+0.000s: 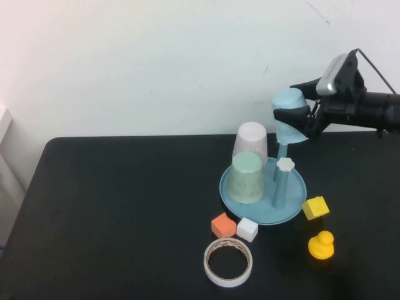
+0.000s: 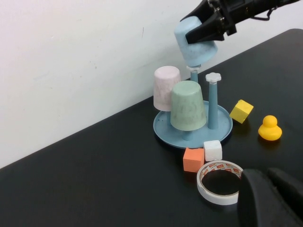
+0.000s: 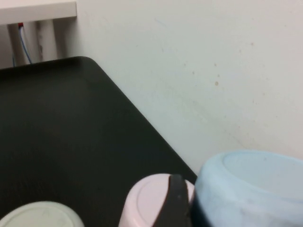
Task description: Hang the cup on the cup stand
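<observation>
The right gripper (image 1: pixel 292 117) clamps the inverted light blue cup (image 1: pixel 288 122) above the cup stand (image 1: pixel 262 214), while the closed left gripper (image 2: pixel 272 198) is held high above the table.

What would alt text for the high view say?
The right gripper holds the light blue cup upside down over a peg of the cup stand, where green and pink cups already hang. The left gripper is out of this view.

Black table (image 1: pixel 112 206) carries cup stand (image 1: pixel 294 203), blocks, tape, duck.
</observation>
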`<state>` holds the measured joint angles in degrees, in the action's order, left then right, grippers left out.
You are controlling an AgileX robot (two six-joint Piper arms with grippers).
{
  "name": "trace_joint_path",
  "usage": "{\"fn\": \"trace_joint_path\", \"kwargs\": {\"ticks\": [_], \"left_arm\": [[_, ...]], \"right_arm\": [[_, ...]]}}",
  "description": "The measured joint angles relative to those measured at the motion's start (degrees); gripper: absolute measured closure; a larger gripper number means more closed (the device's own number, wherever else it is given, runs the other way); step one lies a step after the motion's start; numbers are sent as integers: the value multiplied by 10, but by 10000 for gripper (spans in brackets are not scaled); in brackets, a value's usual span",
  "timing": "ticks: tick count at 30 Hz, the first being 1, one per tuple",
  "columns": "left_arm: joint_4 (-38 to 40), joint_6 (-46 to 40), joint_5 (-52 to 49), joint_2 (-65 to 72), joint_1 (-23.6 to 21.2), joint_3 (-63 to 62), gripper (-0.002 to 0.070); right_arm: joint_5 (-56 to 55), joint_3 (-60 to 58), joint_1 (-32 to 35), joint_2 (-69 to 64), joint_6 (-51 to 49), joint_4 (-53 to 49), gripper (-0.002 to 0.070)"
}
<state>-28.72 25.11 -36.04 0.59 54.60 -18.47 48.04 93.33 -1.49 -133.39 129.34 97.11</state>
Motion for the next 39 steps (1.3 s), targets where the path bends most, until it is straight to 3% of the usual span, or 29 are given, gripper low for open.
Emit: {"fn": "trace_joint_path", "kwargs": {"ticks": [15,20,29,32,37,39], "left_arm": [[0,0,0,0,0,0,675],[0,0,0,0,0,0,675],[0,0,0,0,0,0,675],[0,0,0,0,0,0,675],[0,0,0,0,0,0,675],[0,0,0,0,0,0,675]], "right_arm": [[29,34,0,-42,-52,0,96],[29,34,0,-43,-96,0,4],[55,32,0,-31,-111,0,-11],[65,3,0,12,-126,0,80],[66,-114,2,161,-132,0,489],[57,-179,6,231,-132,1,590]]}}
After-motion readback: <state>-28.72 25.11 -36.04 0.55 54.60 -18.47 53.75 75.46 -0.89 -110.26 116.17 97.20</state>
